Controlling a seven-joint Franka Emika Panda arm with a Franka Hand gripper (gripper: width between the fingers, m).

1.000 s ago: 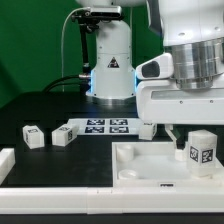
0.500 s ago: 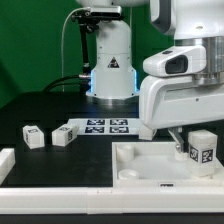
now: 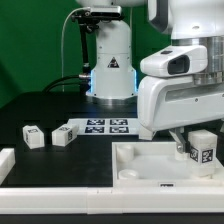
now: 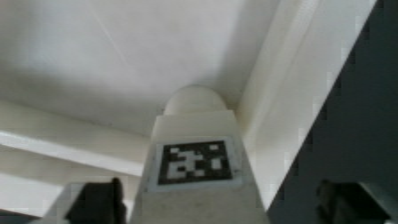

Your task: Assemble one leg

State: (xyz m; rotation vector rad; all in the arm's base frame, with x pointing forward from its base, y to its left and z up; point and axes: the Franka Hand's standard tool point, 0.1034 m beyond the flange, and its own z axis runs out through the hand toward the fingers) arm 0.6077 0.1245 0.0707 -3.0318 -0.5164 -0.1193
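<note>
A leg [image 3: 204,148], a small white block with a marker tag, stands upright on the right end of the large white panel [image 3: 145,165]. My gripper [image 3: 194,142] hangs over it. In the wrist view the leg [image 4: 196,150] rises between my two dark fingers [image 4: 96,200], with a gap showing on each side. The gripper [image 4: 221,203] is open around the leg. Two more legs [image 3: 33,137] [image 3: 62,134] lie on the dark table at the exterior view's left.
The marker board [image 3: 100,126] lies at the middle back. A white rail [image 3: 8,160] sits at the left edge, and the robot base [image 3: 110,60] stands behind. Another white block [image 3: 147,128] shows partly behind my arm.
My wrist has turned. The leg on the panel has stayed where it was.
</note>
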